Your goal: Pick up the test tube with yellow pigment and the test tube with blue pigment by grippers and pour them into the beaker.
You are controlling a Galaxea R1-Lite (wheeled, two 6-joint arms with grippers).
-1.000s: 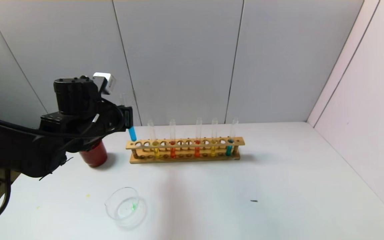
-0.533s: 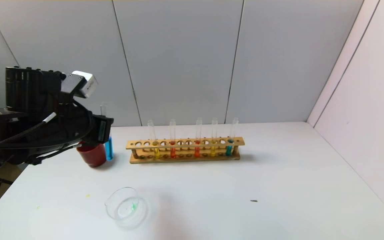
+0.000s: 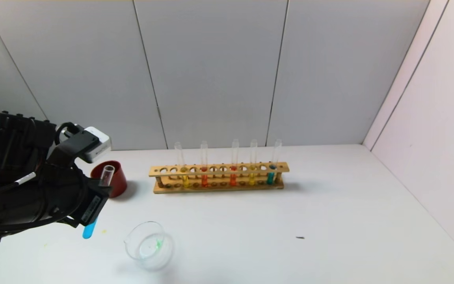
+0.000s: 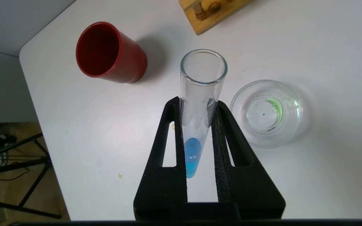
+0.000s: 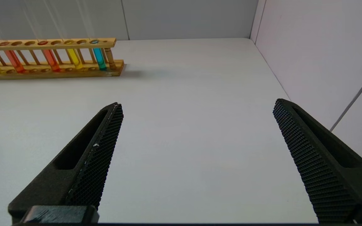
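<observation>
At lower left of the head view, the left gripper clenches the test tube with blue pigment beside the beaker, while the right gripper gapes wide

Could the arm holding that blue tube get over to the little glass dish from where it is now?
Probably yes. The left gripper, shut on the test tube with blue pigment, hangs close beside the beaker; only bare table lies between them, and the red cup stands off behind.

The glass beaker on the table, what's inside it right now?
The beaker looks nearly empty: only a small green smear on its bottom. No blue has gone in; the blue liquid sits in the test tube clamped by the left gripper beside it. Nothing covers the beaker.
</observation>
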